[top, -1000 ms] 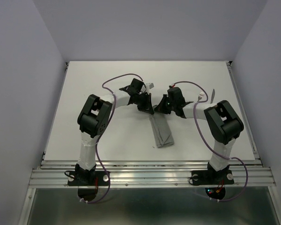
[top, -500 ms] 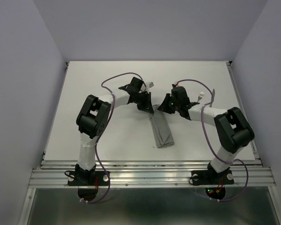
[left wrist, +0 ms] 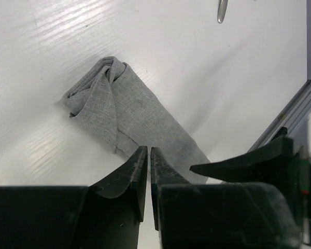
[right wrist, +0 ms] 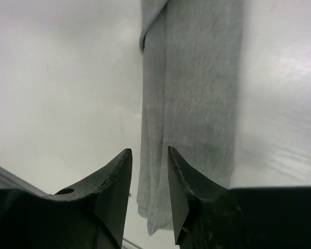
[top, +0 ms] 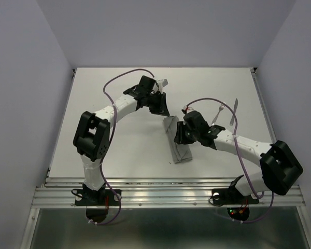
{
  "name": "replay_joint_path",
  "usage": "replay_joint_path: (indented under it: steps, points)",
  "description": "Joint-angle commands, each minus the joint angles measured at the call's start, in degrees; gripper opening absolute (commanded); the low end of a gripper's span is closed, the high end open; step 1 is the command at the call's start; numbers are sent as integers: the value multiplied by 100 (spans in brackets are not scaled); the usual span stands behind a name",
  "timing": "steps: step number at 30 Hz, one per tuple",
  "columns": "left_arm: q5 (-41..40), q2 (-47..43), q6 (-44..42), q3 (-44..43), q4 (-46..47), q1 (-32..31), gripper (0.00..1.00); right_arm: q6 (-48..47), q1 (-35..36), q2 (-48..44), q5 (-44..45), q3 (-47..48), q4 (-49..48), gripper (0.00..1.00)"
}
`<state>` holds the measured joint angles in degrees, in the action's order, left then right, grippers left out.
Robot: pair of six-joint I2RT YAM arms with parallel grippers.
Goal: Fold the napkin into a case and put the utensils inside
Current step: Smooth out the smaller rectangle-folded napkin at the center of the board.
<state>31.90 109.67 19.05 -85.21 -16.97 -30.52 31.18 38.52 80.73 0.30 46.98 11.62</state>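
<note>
The grey napkin (top: pixel 177 140) lies flat on the white table as a narrow folded strip, the case, with its far end bunched (left wrist: pixel 101 88). My left gripper (top: pixel 162 107) hovers just beyond that far end; its jaws (left wrist: pixel 148 149) stand a thin slit apart with nothing between them. My right gripper (top: pixel 180 136) is low over the strip's middle, open (right wrist: pixel 149 151), with the cloth's left edge (right wrist: pixel 155 104) below the gap and not pinched. Two slim silver utensils (top: pixel 234 111) (top: pixel 216 116) lie on the table to the right of the napkin.
An aluminium rail (top: pixel 166 189) runs along the table's near edge, with both arm bases bolted on it. Purple cables loop over both arms. Grey walls enclose the table on three sides. The right gripper's dark finger (left wrist: pixel 238 163) shows in the left wrist view.
Both grippers were shut together at the napkin's far end and have let go. The left one rose nearly straight up; the right one slid toward the near side along the strip and opened.
</note>
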Motion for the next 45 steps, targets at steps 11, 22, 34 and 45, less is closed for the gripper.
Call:
replay_joint_path:
  steps: [11,22,34,45]
  points:
    - [-570,-894,248,758,-17,407,18,143,1281,268,1455,215,886,57]
    - [-255,-991,784,2465,616,21,1,125,1333,488,1641,312,913,55]
    - [132,-517,1189,2843,1319,-560,0,99,1386,909,1508,400,666,35]
    - [528,-174,1347,2878,1653,-824,0,108,1439,866,1649,417,702,9]
